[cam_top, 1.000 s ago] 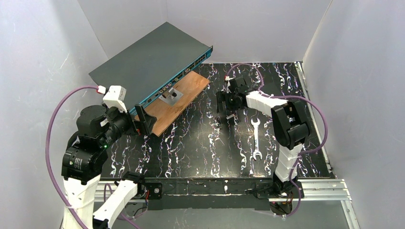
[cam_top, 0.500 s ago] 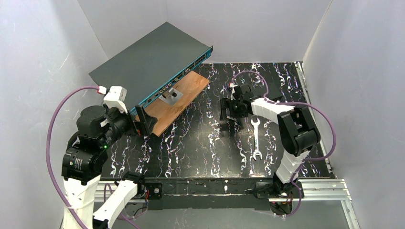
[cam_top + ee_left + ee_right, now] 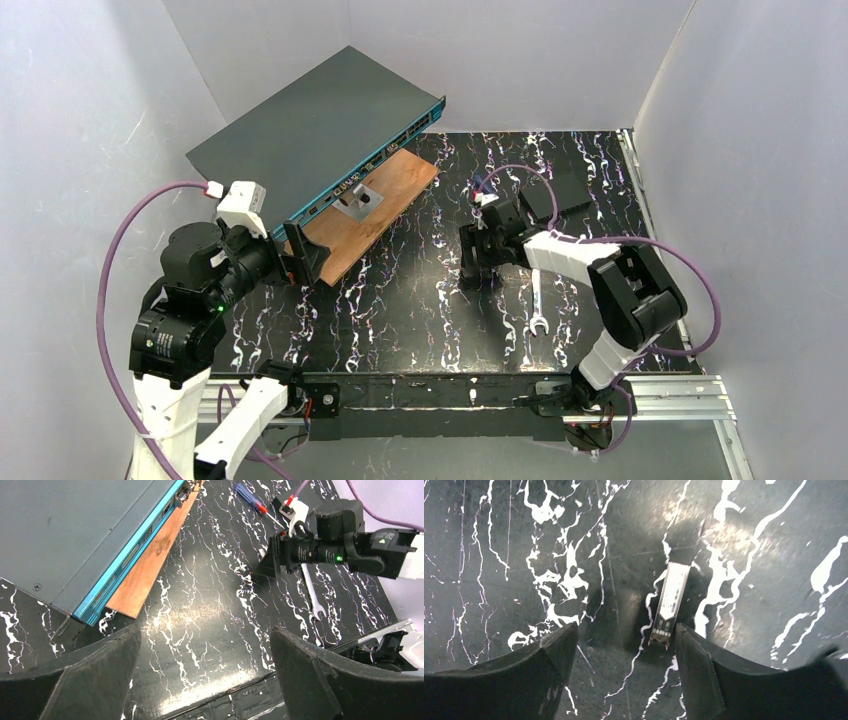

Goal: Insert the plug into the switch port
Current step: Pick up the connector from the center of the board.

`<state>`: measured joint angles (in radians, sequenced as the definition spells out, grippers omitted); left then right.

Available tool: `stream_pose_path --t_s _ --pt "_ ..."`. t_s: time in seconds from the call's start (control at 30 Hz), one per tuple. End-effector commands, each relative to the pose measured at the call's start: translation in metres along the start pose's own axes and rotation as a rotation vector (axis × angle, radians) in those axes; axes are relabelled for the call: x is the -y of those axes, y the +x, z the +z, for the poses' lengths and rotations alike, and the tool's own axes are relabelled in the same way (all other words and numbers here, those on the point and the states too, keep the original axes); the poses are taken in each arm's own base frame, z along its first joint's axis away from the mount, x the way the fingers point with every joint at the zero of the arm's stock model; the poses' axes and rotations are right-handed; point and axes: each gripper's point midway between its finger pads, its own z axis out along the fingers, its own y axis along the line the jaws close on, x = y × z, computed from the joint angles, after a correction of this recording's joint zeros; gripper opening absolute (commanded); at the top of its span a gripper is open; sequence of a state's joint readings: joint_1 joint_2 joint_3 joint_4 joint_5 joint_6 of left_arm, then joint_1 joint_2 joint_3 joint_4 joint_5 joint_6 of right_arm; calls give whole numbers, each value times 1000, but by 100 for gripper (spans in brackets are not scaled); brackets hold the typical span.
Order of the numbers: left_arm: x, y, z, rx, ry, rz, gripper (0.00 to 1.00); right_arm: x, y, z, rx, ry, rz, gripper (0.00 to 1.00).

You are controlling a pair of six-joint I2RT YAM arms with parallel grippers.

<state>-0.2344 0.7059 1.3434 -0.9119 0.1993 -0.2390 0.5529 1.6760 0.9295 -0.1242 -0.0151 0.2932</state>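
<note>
Currently my right gripper hangs spread over open table, slim silver plug lying loose just off one finger; left gripper gapes empty near the teal-edged switch.

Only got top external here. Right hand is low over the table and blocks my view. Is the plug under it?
Observer: Yes. Right wrist view shows the plug lying flat on the table between the open fingers of the right hand, not gripped.
Operator: Centred?
Observer: No. It sits close to the finger on that view's right, lengthwise along the gap.
Operator: Anything nearby I can't see?
Observer: Left wrist view shows a blue-handled screwdriver on the table beyond the right hand.
</note>
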Motion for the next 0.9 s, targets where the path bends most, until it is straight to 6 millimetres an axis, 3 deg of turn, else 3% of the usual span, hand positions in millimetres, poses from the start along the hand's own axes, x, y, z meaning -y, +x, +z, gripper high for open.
stream_pose_path --t_s 0.0,0.33,0.87 --pt "2 1 2 2 16 3 98 8 4 -4 99 113 -24 74" --pt "2 0 2 3 13 -2 98 14 4 -13 311 209 -8 56" --pt "1 0 2 6 7 -6 98 18 25 -1 403 249 -47 43"
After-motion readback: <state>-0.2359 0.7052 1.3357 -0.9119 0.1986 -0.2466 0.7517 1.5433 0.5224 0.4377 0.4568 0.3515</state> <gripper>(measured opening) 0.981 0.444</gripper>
